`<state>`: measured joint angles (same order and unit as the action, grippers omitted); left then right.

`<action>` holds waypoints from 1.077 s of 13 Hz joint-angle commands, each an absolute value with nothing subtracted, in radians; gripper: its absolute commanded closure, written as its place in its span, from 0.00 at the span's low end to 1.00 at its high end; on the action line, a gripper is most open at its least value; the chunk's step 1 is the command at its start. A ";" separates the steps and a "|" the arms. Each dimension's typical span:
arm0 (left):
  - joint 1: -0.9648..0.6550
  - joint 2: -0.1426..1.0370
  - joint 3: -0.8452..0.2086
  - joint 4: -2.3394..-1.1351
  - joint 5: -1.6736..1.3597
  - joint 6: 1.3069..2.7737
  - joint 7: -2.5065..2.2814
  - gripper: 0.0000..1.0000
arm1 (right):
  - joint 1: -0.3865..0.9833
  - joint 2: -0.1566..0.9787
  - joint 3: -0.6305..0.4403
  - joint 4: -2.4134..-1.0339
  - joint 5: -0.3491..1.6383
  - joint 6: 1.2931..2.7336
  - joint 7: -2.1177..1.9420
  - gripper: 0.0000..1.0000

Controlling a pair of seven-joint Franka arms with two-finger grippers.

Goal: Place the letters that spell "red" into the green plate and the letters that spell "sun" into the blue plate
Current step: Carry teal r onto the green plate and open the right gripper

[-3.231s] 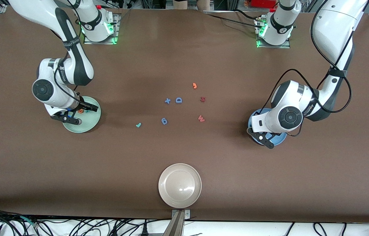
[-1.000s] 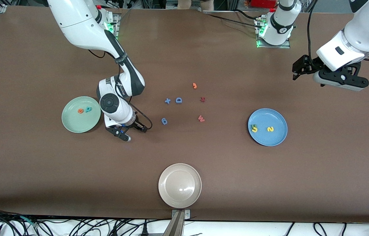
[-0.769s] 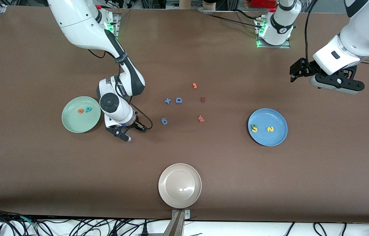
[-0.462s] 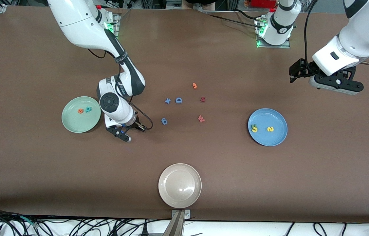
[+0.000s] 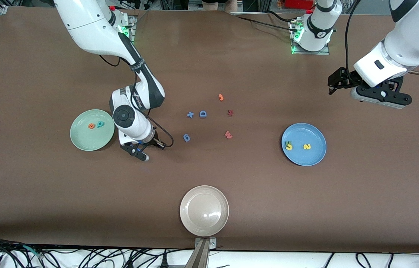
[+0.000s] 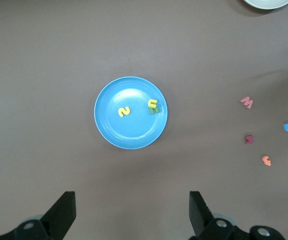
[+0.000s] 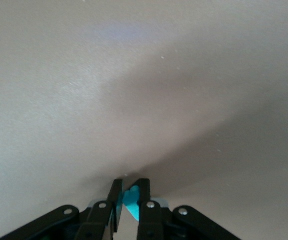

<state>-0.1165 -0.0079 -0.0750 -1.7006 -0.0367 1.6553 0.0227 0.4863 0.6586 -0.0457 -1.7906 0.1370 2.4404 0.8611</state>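
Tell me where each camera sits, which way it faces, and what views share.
Front: high across the table, facing both arms over the white plate.
Left wrist: on the raised left arm, looking down past open left gripper at the blue plate.
Right wrist: low over bare table, right gripper shut on the teal letter.
Shared: front and left wrist both show the blue plate.

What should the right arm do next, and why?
Probably lift and carry toward the green plate. The right tool is shut on the teal "r" down at the table beside that plate, which holds only the orange "e" and teal "d". The left tool waits open, high above the blue plate.
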 commanded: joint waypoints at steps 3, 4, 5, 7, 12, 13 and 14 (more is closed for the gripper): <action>-0.124 0.003 -0.071 -1.671 -0.051 1.631 0.020 0.00 | 0.482 0.507 -0.127 -1.781 0.152 2.153 0.737 1.00; -0.126 0.003 -0.072 -1.667 -0.051 1.623 0.018 0.00 | 0.482 0.480 -0.153 -1.781 0.152 2.105 0.700 1.00; -0.129 0.003 -0.078 -1.666 -0.048 1.621 0.020 0.00 | 0.482 0.454 -0.181 -1.781 0.152 2.055 0.658 1.00; -0.133 0.008 -0.083 -1.645 -0.046 1.618 0.020 0.00 | 0.482 0.428 -0.245 -1.792 0.152 1.988 0.530 1.00; -0.134 0.015 -0.146 -1.628 0.087 1.609 0.026 0.00 | 0.482 0.408 -0.408 -1.914 0.156 2.037 0.208 1.00; -0.135 0.017 -0.146 -1.626 0.087 1.609 0.026 0.00 | 0.482 0.408 -0.431 -1.957 0.156 2.092 0.168 1.00; -0.137 0.017 -0.146 -1.626 0.086 1.609 0.025 0.00 | 0.480 0.408 -0.446 -2.004 0.156 2.170 0.125 1.00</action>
